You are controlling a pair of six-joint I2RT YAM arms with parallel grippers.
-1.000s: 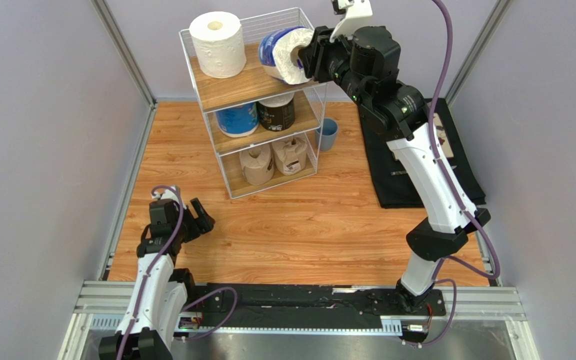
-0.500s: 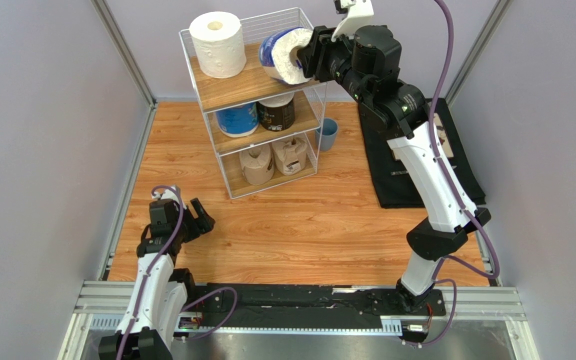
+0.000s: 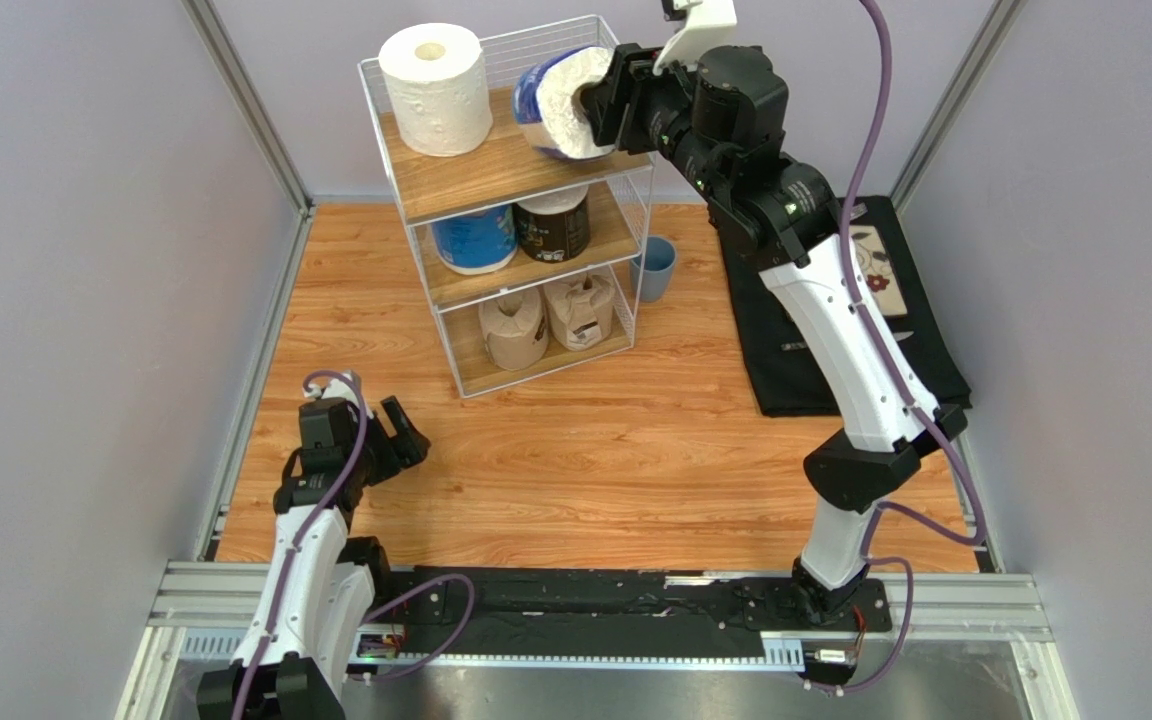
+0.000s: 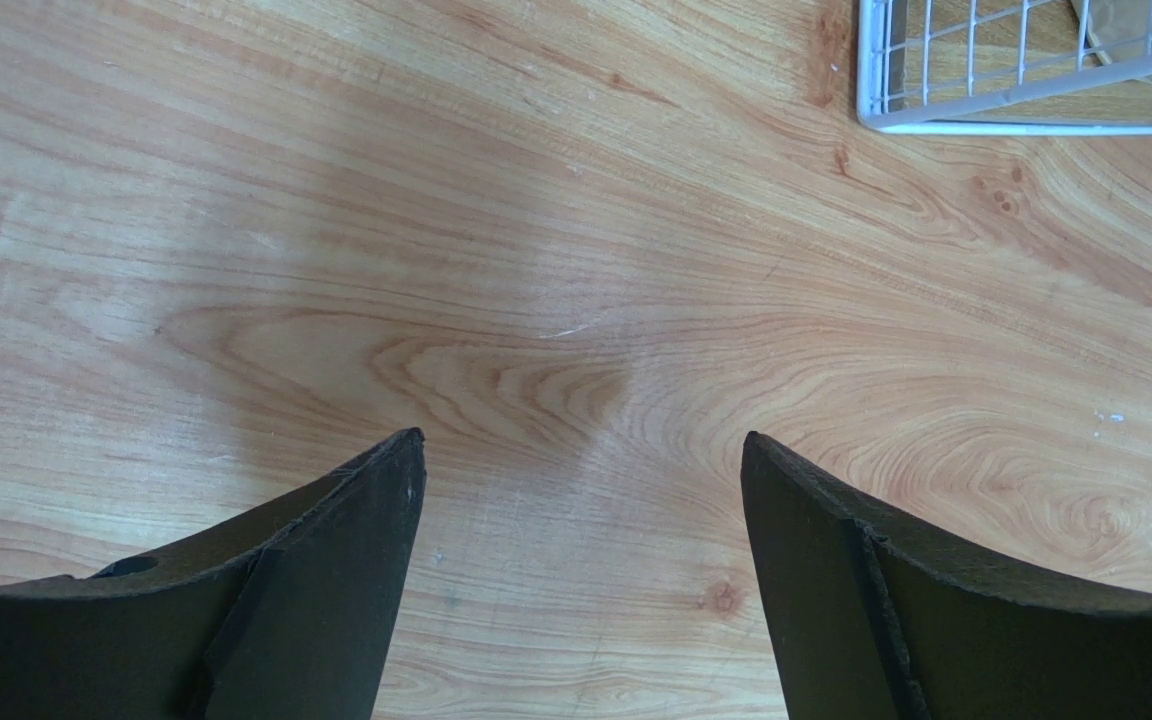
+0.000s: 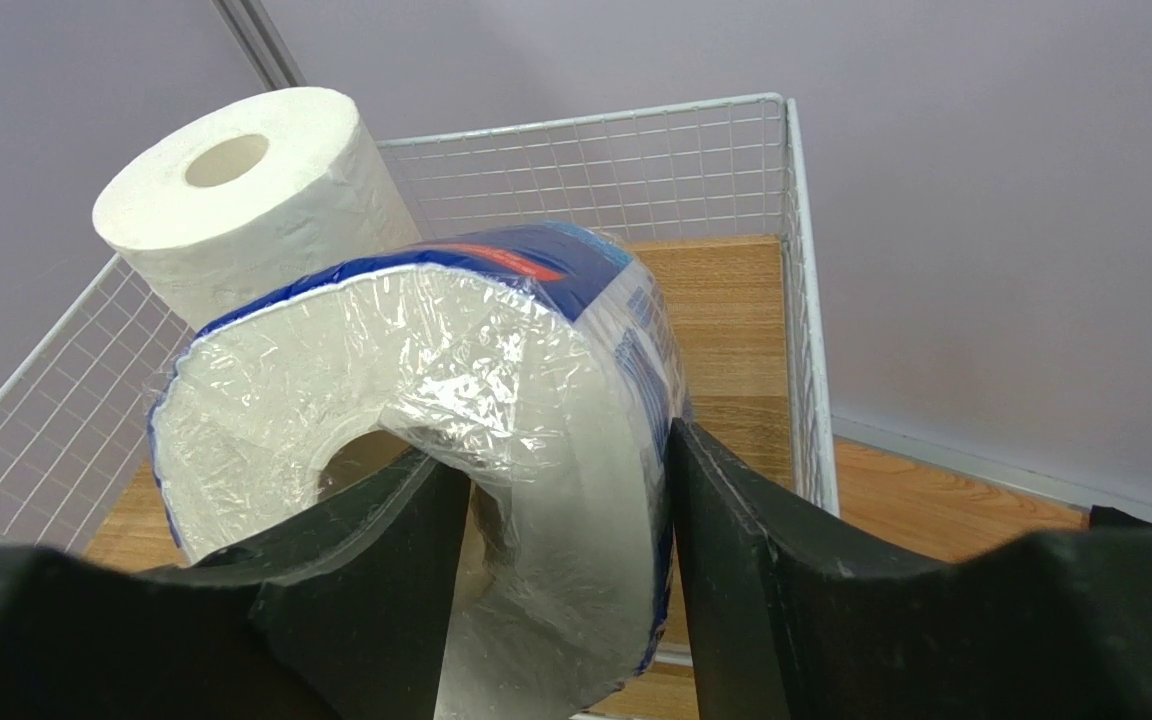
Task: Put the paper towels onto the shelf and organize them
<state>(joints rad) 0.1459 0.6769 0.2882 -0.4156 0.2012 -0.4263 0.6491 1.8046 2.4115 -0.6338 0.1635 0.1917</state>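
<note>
The shelf [image 3: 500,155] stands at the back of the wooden floor. A plain white paper towel roll [image 3: 437,87] is upright on its top board. Beside it a blue-wrapped roll [image 3: 555,105] lies tilted at the board's right edge. My right gripper [image 3: 608,108] is open around that roll's wall: one finger sits in the core hole with a thin gap, the other lies against the outside [image 5: 567,443]. A blue roll [image 3: 474,237] and a dark roll [image 3: 554,225] fill the middle tier. Two brown rolls [image 3: 513,327] are on the bottom tier. My left gripper [image 3: 387,435] is open and empty over bare wood [image 4: 582,450].
A blue cup [image 3: 656,270] stands on the floor just right of the shelf. A black cloth [image 3: 838,330] lies along the right side under my right arm. Grey walls close in on both sides. A shelf corner [image 4: 1018,113] shows in the left wrist view.
My right gripper has pushed the blue-wrapped roll slightly left and further onto the top board, and its jaws have widened. The left arm has not moved.
</note>
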